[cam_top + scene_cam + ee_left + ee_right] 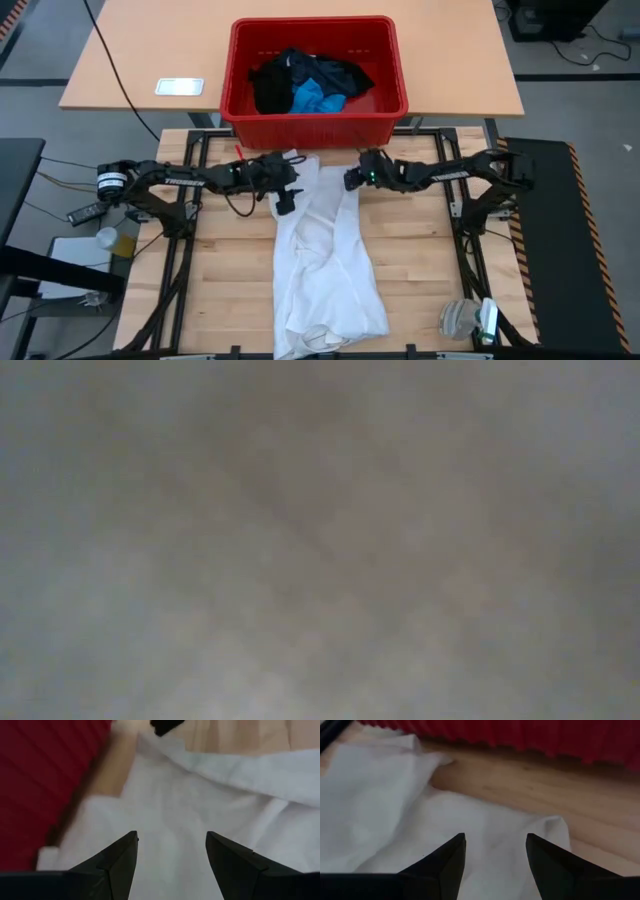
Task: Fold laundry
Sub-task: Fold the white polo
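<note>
A white shirt lies crumpled lengthwise on the wooden table, from the red crate down to the near edge. In the crate lie black garments and a bright blue piece. My left gripper stands open over the shirt's far left part, next to the crate. My right gripper stands open over the shirt's far right corner, with the crate's wall beyond. Neither gripper plainly touches the cloth. The low view shows only a grey blur.
The crate stands at the table's far edge, on the seam to a lighter table behind, where a small white object lies. A grey bundle sits at the near right corner. Bare wood shows on both sides of the shirt.
</note>
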